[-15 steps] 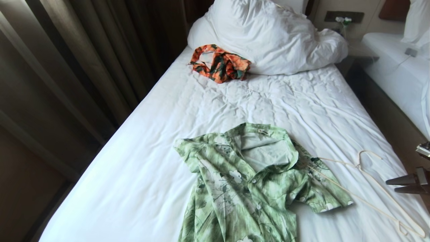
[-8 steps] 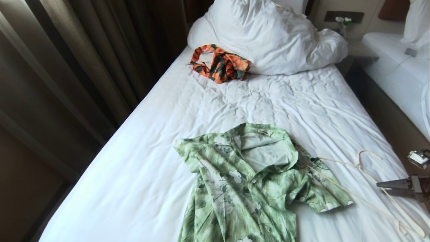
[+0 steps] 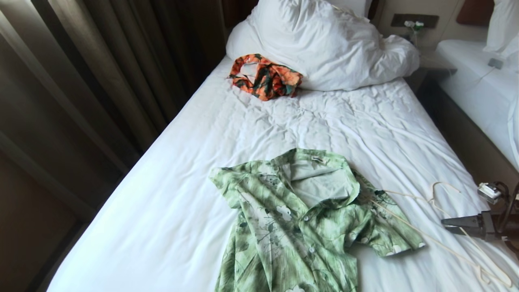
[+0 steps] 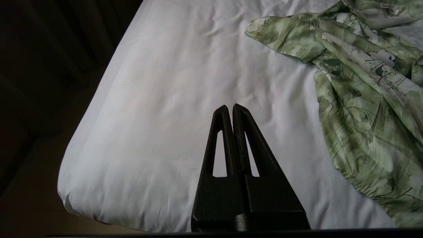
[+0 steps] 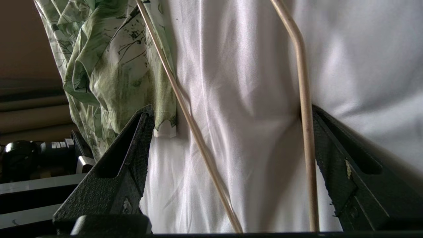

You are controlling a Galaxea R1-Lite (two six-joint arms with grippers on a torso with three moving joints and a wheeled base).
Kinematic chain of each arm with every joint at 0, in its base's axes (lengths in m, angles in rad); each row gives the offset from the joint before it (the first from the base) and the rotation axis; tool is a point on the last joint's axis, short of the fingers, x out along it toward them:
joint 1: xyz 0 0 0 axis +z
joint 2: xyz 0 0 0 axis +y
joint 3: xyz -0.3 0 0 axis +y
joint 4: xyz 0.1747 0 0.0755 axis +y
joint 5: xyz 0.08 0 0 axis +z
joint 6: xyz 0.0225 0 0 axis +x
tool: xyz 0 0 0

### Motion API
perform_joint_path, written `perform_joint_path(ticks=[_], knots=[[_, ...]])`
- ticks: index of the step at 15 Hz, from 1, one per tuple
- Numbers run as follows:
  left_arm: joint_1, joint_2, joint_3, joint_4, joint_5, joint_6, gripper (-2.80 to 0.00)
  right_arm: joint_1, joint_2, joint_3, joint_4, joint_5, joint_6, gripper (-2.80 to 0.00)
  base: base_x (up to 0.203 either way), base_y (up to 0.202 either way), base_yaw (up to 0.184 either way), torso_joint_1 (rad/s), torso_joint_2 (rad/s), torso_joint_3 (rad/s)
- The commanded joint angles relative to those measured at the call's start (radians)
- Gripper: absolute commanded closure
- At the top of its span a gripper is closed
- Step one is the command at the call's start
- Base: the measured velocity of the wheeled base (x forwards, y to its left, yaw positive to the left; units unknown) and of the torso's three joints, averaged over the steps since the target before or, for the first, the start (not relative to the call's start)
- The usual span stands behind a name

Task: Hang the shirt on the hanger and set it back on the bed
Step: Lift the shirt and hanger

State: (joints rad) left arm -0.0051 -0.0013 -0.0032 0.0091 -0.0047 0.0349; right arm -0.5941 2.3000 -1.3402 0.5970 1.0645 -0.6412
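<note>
The pale green leaf-print shirt [image 3: 300, 223] lies collar-up on the bed [image 3: 284, 121], front closed. The cream wire hanger [image 3: 433, 198] lies flat on the sheet to its right, one end by the shirt's sleeve. My right gripper [image 3: 446, 223] reaches in from the right edge, low over the hanger. In the right wrist view it [image 5: 231, 109] stands wide open, two hanger wires [image 5: 305, 132] running between its fingers [image 5: 138, 138], the sleeve [image 5: 109, 72] beside one finger. The left gripper [image 4: 231, 107] is shut and empty, over the bed's near left corner, with the shirt [image 4: 363, 99] off to its side.
An orange-and-green garment [image 3: 265, 77] lies against the bunched white duvet and pillow [image 3: 324, 44] at the head end. Dark curtains [image 3: 101, 81] run along the bed's left. A second white bed [image 3: 482, 89] stands to the right across a narrow dark gap [image 3: 466, 134].
My right gripper has come further left into the head view, over the hanger's upper arm, and turned. The shirt, the hanger and the left arm have stayed put.
</note>
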Motion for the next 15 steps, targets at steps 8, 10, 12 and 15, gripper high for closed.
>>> perform_joint_path(ticks=[8, 10, 12, 15], knots=[[0.000, 0.001, 0.000, 0.000, 0.000, 0.000, 0.00, 0.045, -0.007, 0.001, 0.003, 0.008, -0.005, -2.80, 0.000, 0.000, 0.000, 0.000, 0.00, 0.000], [0.001, 0.001, 0.000, 0.000, 0.000, 0.000, 0.00, 0.042, -0.008, 0.009, 0.003, 0.008, -0.012, 0.00, 0.000, 0.000, 0.000, 0.000, 0.00, 0.000], [0.001, 0.001, 0.000, 0.000, 0.000, 0.000, 0.00, 0.043, -0.008, 0.009, 0.004, 0.006, -0.015, 0.00, 0.000, 0.000, 0.000, 0.000, 0.00, 0.000], [0.000, 0.001, 0.000, 0.000, 0.000, 0.000, 0.00, 0.043, -0.010, 0.009, 0.004, 0.006, -0.015, 0.00, 0.000, 0.000, 0.000, 0.000, 0.00, 0.000]])
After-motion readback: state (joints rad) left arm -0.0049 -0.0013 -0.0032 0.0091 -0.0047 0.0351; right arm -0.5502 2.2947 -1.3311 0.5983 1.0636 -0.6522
